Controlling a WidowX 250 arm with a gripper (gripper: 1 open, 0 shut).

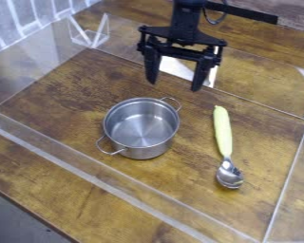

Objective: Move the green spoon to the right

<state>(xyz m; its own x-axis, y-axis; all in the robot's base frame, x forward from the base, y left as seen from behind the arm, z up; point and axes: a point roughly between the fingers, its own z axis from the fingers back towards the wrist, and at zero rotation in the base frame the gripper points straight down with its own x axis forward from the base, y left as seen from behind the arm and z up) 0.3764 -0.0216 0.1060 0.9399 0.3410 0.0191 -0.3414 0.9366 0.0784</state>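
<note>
The green spoon (224,144) lies flat on the wooden table, right of the pot. Its yellow-green handle points away from the camera and its shiny silver bowl sits at the near end. My gripper (178,78) hangs in the air behind the pot and up-left of the spoon. It points down with its two black fingers (154,66) spread wide. Nothing is between them, and the gripper is well clear of the spoon.
A round steel pot (141,128) with two side handles stands left of the spoon. Clear acrylic walls (289,195) fence the wooden tabletop (66,104) on all sides. A white patch of glare shows behind the gripper.
</note>
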